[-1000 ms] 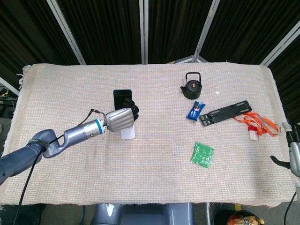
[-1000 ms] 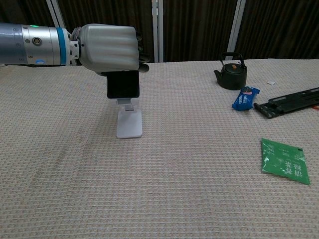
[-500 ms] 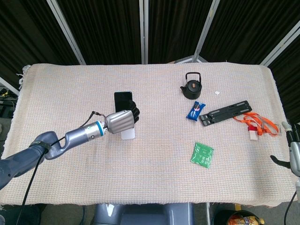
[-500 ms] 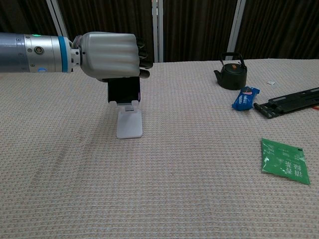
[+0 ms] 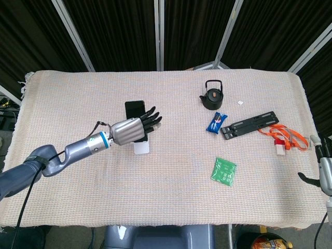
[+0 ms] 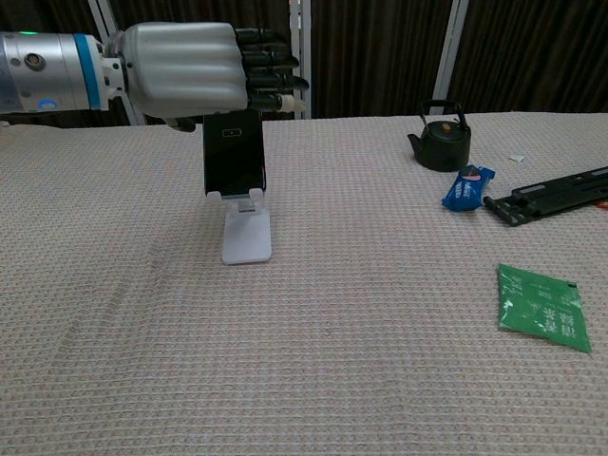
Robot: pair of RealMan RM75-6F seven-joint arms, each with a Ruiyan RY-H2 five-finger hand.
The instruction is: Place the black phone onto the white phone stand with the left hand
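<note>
Left hand [image 6: 180, 76] covers the black phone's [image 6: 235, 155] top edge in chest view; right hand [image 5: 322, 168] cut off at head view's border, finger posture indeterminate

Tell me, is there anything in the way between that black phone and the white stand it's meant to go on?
Nothing visible. The black phone already sits upright on the white phone stand, its lower edge in the stand's lip. The left hand is above and behind it with fingers spread. The teapot and snack packets lie well off to the side.

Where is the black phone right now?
The black phone stands upright on the white phone stand, left of the middle of the table in the chest view, with the left hand open just above it.
</note>
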